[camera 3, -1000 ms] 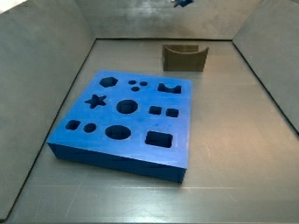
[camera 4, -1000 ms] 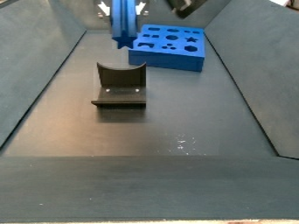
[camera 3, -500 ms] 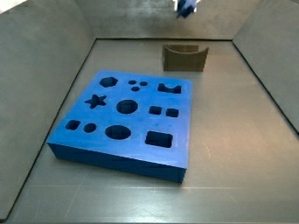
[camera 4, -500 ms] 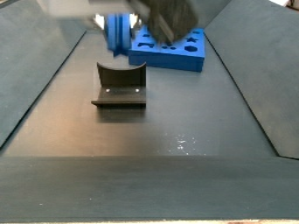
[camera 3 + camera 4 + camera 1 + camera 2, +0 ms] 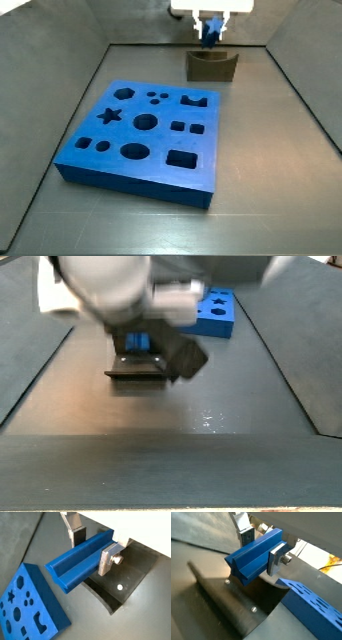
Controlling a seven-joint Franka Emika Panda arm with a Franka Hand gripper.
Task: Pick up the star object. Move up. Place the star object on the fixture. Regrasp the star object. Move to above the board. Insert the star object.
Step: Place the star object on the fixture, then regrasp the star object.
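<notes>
Grey floor (image 5: pixel 267 170) beneath, ridged blue star object (image 5: pixel 80 559) clamped between silver gripper (image 5: pixel 93 544) fingers (image 5: pixel 108 557), just above fixture (image 5: pixel 210 66).

The end effector (image 5: pixel 93 546) had two flat silver finger plates (image 5: pixel 109 558) with dark pads, one plate fastened by a round silver screw (image 5: pixel 118 560). Above them sat a white housing (image 5: pixel 210 6). In a side view, the arm (image 5: pixel 114 281) was grey and white, blurred, with a dark block (image 5: pixel 186 356) beside the fingers.

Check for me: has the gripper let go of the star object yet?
No, in a wrist view the gripper is shut on the star object, just above the fixture.
</notes>
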